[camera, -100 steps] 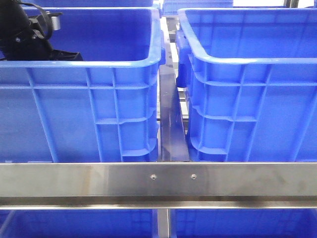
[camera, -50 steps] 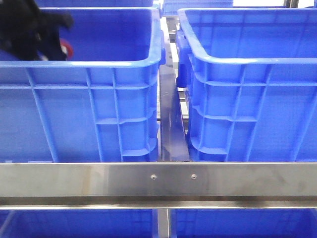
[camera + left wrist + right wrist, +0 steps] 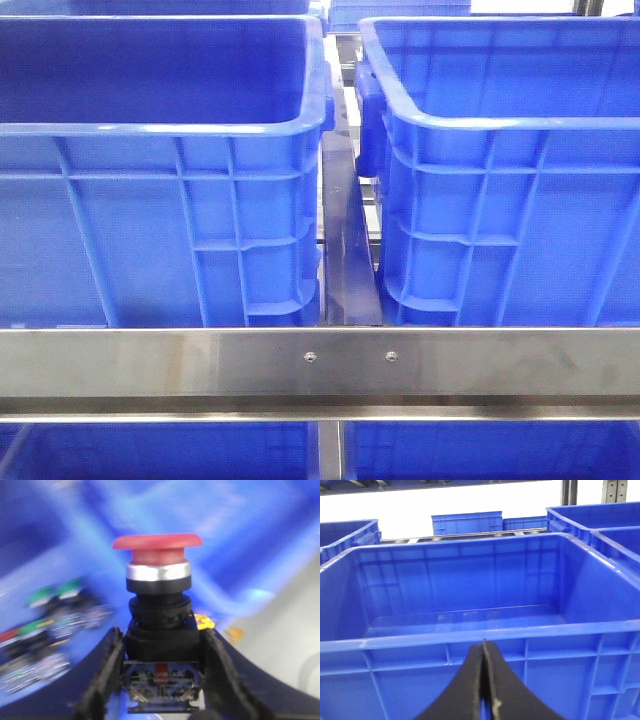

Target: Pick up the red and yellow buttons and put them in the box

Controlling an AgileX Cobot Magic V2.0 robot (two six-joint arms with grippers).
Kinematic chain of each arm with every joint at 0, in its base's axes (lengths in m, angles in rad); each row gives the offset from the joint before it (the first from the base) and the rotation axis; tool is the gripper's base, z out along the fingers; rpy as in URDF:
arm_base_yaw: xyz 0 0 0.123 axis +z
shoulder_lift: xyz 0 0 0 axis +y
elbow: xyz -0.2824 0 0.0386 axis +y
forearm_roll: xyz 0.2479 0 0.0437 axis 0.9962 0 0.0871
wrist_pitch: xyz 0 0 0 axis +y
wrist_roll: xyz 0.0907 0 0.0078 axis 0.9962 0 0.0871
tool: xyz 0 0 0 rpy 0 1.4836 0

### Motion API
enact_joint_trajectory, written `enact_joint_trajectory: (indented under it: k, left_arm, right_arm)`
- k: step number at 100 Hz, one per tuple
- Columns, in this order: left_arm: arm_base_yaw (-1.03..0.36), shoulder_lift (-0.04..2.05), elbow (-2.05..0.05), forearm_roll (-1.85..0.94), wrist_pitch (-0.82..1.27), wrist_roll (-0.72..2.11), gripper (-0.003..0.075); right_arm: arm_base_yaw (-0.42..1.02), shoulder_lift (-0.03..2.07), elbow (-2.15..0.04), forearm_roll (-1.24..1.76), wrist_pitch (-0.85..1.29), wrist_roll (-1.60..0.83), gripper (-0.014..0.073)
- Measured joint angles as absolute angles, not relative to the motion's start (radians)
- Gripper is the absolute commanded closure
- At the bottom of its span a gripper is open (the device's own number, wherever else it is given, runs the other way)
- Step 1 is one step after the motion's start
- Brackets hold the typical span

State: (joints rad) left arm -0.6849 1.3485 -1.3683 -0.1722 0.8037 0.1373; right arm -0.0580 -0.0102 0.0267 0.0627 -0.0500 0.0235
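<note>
In the left wrist view my left gripper (image 3: 161, 652) is shut on the red button (image 3: 158, 547), a mushroom-headed red cap with a silver collar on a black body; the fingers (image 3: 105, 665) clamp its black base. The view is motion-blurred. A bit of yellow, perhaps the yellow button (image 3: 204, 622), shows just behind it. In the right wrist view my right gripper (image 3: 484, 652) is shut and empty, just outside the near wall of a large blue box (image 3: 470, 645). The front view shows two blue boxes, left (image 3: 160, 180) and right (image 3: 510, 180), and no gripper.
A steel rail (image 3: 320, 365) runs across the front below the boxes. A dark divider (image 3: 345, 250) stands between them. More blue crates (image 3: 465, 524) stand behind in the right wrist view. Blurred green and red buttons (image 3: 55, 592) lie on a blue floor.
The left arm, seen over the left box's back left corner carrying the red button half a second ago, has left the front view.
</note>
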Motion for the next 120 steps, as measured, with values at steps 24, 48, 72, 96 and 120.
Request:
enact_joint_trajectory:
  k: [24, 48, 72, 96, 120]
  left_arm:
    - [-0.894, 1.348, -1.368, -0.174, 0.803, 0.183, 0.0739]
    - [-0.942, 1.348, -1.368, -0.174, 0.795, 0.193, 0.0739]
    - [-0.942, 1.348, -1.368, -0.17, 0.795, 0.193, 0.0739]
    - [-0.942, 1.348, -1.368, -0.17, 0.795, 0.193, 0.0739]
    - [-0.942, 1.348, -1.368, -0.17, 0.795, 0.193, 0.0739]
  right_arm:
    - [-0.058, -0.01, 0.027, 0.063, -0.05, 0.023, 0.0662]
    - [-0.058, -0.01, 0.027, 0.063, -0.083, 0.023, 0.0662]
    - [-0.058, -0.01, -0.122, 0.076, 0.047, 0.063, 0.0662]
    - [-0.058, 0.051, -0.435, 0.094, 0.384, 0.066, 0.0662]
    - [-0.058, 0.279, -0.704, 0.124, 0.724, 0.066, 0.0662]
